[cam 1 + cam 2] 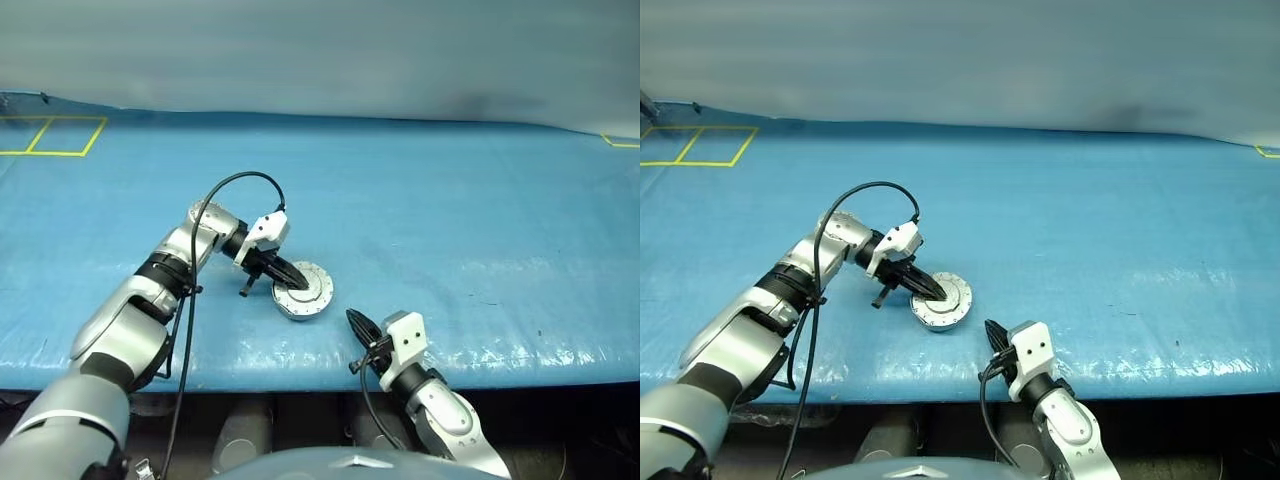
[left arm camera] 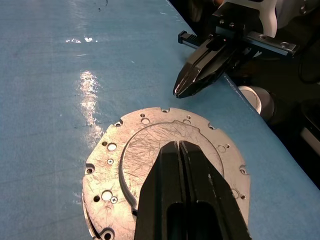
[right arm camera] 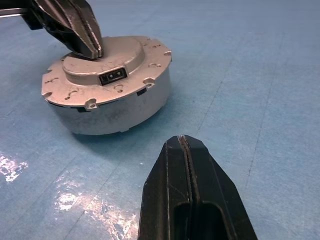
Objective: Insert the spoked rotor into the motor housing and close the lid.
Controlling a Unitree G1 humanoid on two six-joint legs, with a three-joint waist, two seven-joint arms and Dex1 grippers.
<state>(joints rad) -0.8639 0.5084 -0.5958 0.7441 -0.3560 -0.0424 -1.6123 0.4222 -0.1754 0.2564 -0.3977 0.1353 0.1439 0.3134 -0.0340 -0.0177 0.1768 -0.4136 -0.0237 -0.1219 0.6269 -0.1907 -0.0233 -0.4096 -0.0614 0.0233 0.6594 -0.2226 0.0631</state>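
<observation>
The motor housing (image 1: 305, 305) stands on the blue table near its front edge, a low round silver drum. The lid (image 2: 125, 155) lies flat and closed on top, plain grey face up with small holes around its rim. My left gripper (image 1: 298, 283) is shut, and its fingertips (image 3: 92, 47) rest on or just above the lid's raised middle. My right gripper (image 1: 356, 322) is also shut and empty, a short way in front of the housing (image 3: 115, 107) and pointing towards it. The spoked rotor is hidden.
The blue mat (image 1: 450, 230) covers the whole table, and its front edge (image 1: 520, 370) runs close below the housing. Yellow tape marks (image 1: 50, 135) lie at the far left and the far right corner (image 1: 622, 142). A black cable (image 1: 240, 180) loops above my left wrist.
</observation>
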